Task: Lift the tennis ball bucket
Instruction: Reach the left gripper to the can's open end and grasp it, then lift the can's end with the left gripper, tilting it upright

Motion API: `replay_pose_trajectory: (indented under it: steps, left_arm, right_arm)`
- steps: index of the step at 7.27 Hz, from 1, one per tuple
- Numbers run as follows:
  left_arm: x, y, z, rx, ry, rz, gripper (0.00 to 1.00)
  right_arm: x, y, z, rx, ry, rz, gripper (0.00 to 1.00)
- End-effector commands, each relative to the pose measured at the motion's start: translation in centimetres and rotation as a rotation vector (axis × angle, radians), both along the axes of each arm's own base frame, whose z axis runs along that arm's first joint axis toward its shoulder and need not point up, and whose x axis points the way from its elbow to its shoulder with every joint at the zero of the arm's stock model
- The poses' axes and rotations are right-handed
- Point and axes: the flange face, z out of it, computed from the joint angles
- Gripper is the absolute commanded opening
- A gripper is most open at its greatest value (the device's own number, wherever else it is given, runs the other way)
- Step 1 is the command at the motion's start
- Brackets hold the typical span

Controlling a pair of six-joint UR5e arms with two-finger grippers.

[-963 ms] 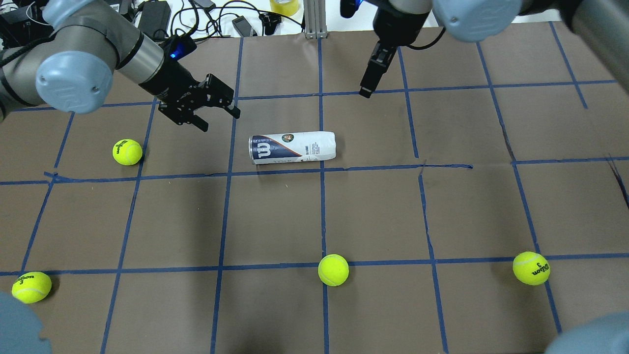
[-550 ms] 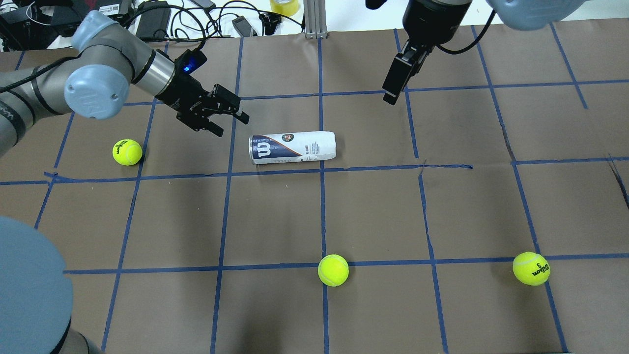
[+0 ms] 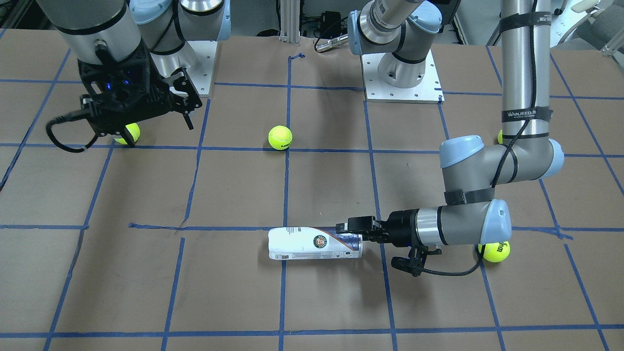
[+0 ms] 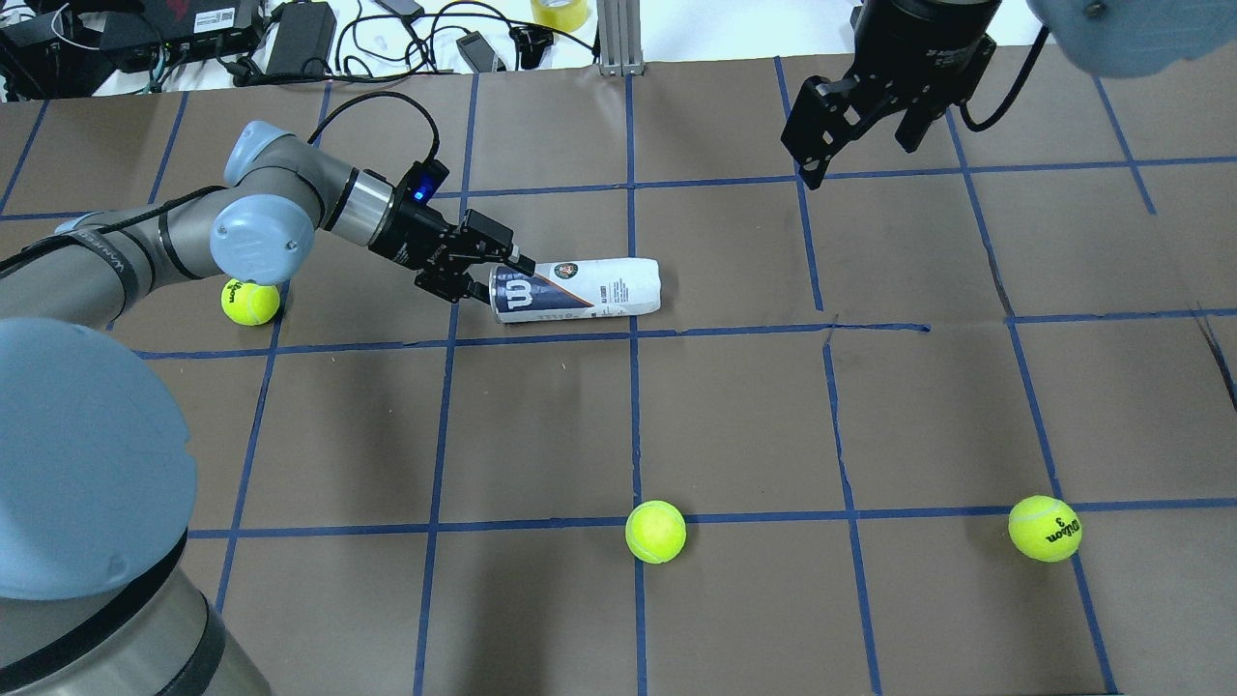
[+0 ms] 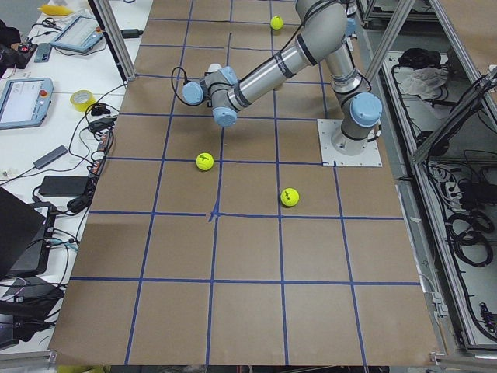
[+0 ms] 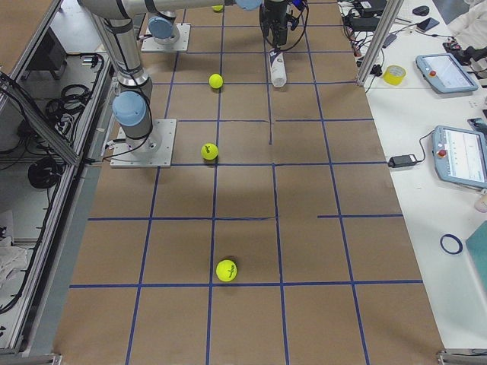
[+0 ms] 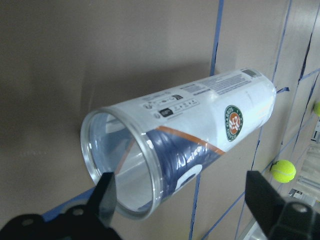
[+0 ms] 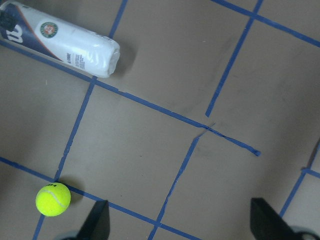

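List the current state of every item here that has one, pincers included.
tennis ball bucket: lying on its side on the table, mouth uncapped, not lifted.
left pincer: open, at the bucket's open end, not closed on it.
right pincer: open, raised above the table, holding nothing.
tennis balls: loose on the table, outside the bucket.

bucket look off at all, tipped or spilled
Yes: the bucket lies on its side on the table, open mouth toward the open left gripper, looking empty, while balls sit scattered loose around it.
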Motion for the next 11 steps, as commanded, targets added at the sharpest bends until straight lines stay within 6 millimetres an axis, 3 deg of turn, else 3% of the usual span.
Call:
replay_pose_trajectory:
  steps: [1,2,3,4,6,7,9,11]
  left_arm:
    - [-2.1,0.0,0.3,0.009,0.064,0.017,0.58]
    - [-2.2,0.0,0.7,0.000,0.063,0.018,0.27]
    - [-2.8,0.2,2.2,-0.010,0.059,0.020,0.03]
    - [-3.8,0.2,3.7,0.037,0.038,0.060,0.00]
    - [-5.7,-0.6,8.2,0.013,-0.020,0.194,0.00]
    - [-6.3,-0.8,11.5,0.002,-0.042,0.261,0.00]
    - [-9.8,-0.7,17.4,-0.166,-0.358,0.195,0.00]
    - [-13.8,0.0,19.7,-0.312,-0.684,0.111,0.00]
  right_arm:
    - [-0.5,0.7,0.4,0.009,0.037,-0.178,1.00]
    - [-0.6,0.6,0.4,0.009,0.036,-0.190,1.00]
    - [-0.6,0.7,0.6,0.002,0.034,-0.204,1.00]
    - [-0.7,1.3,1.5,-0.019,0.032,-0.210,1.00]
    - [-0.8,1.5,1.4,-0.004,0.032,-0.329,1.00]
    - [-0.9,1.5,1.3,0.001,0.033,-0.331,1.00]
    - [-1.0,1.5,1.3,-0.002,0.032,-0.333,1.00]
    - [-1.0,1.5,1.3,0.000,0.033,-0.334,1.00]
